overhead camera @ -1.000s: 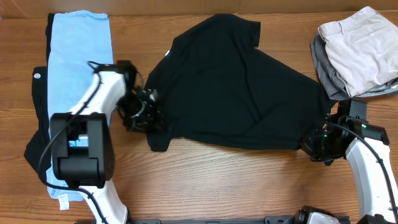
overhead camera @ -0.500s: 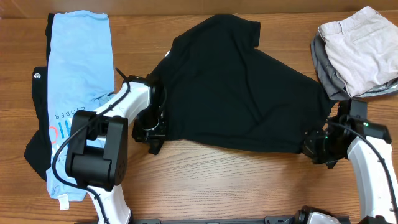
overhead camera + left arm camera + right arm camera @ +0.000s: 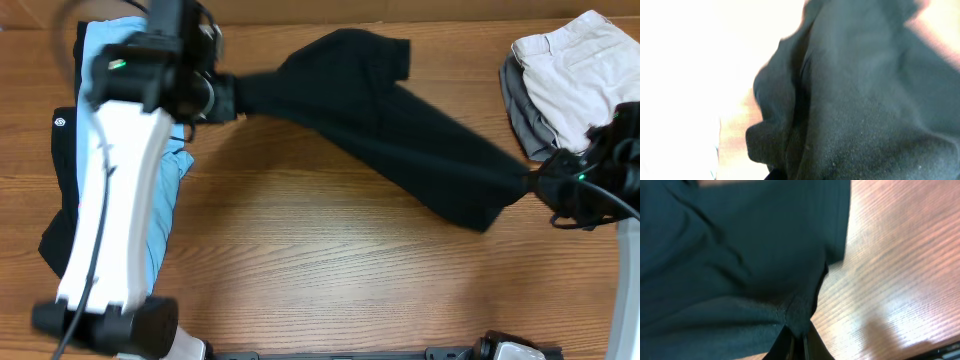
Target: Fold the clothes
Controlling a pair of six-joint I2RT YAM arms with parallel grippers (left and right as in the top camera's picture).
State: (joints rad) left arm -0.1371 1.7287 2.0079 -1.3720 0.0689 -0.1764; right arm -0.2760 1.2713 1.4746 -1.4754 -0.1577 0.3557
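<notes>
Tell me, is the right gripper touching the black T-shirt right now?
Touching. The right wrist view shows the black T-shirt bunched and pinched in the right gripper, with no gap between fingers and fabric.

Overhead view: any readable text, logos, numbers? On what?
No word or number is readable in any view.
On the black garment at far left: a white round logo, too small to read.
On the light blue tee: no print shows; the left arm covers much of it.
On the black T-shirt: no label shows.

Blurred, edge-cropped black T-shirt [image 3: 865, 100] close-up
</notes>
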